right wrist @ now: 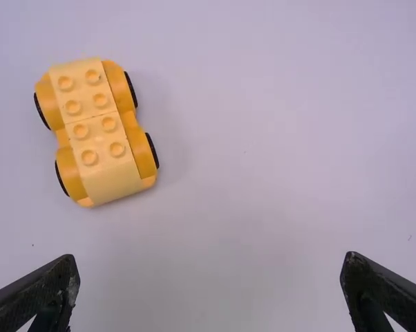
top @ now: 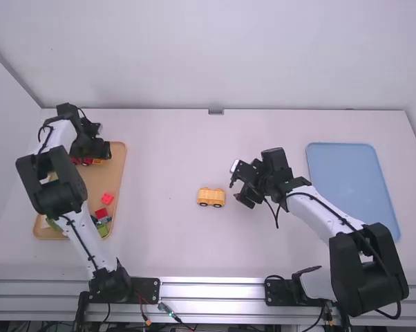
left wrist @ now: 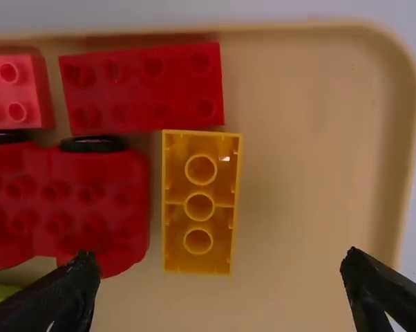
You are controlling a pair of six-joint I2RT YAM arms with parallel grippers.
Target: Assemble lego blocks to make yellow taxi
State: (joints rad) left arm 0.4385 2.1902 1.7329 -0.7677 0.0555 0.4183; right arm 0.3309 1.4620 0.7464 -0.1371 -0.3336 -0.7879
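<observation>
Left gripper (left wrist: 218,254) spread, empty — yellow brick (left wrist: 199,257) in tray (left wrist: 291,28) roughly centred between fingers, long axis looks square to closing line, left arm nearer — right gripper (right wrist: 210,256) also spread, empty, near wheeled base (right wrist: 146,155).

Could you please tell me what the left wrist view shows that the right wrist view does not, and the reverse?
Left wrist view: the tan tray, with a yellow block lying hollow side up, two red bricks, a red wheeled piece and part of a green piece.

Right wrist view: a yellow wheeled base with two paler blocks end to end on top, studs up.

Both: the white table, and an open gripper, the left in one, the right in the other.
</observation>
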